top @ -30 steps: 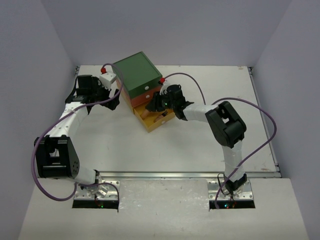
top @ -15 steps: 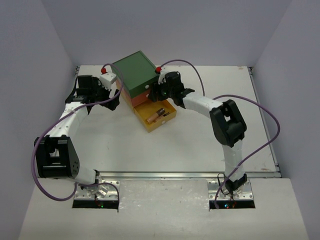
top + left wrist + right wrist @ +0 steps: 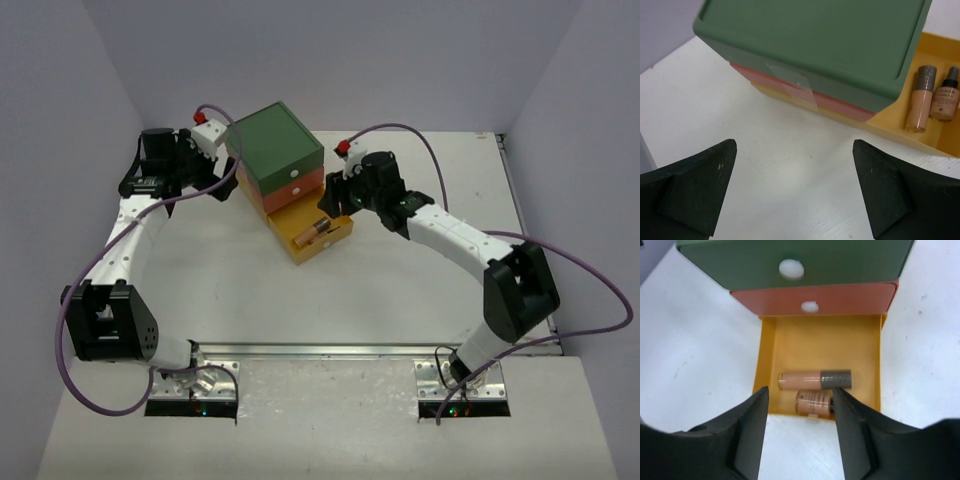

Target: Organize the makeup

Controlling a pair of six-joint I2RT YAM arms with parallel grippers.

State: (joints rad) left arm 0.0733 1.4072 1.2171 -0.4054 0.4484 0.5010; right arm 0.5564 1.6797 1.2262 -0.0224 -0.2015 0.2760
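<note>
Top external view: the three-drawer box (image 3: 283, 170) sits on the table (image 3: 400, 290) close to the far edge, a little left of the middle. It has a green drawer on top and an orange one under it, and the yellow drawer (image 3: 292, 228) at the bottom is pulled out toward the near edge.

Over to the right wrist view, and there's the makeup, two pieces lying on their sides in that yellow drawer. A tan bottle (image 3: 800, 380) with a grey cap lies across it. Just beside it, up against the drawer's front wall, is a shorter bottle (image 3: 812, 402) with a dark cap. The green and orange drawers above are both pushed in, each showing a white knob (image 3: 791, 269).

The right tool (image 3: 800, 435) hangs over the front end of the open drawer. Its fingers are half open with nothing between them, and the bottles show in the gap below.

The left tool (image 3: 795, 192) is out by the box's left side, toward the far left corner. It's spread wide, gripping nothing, with only bare table under it. A strip of clear tape (image 3: 792, 85) runs down the side of the box in the left wrist view.
</note>
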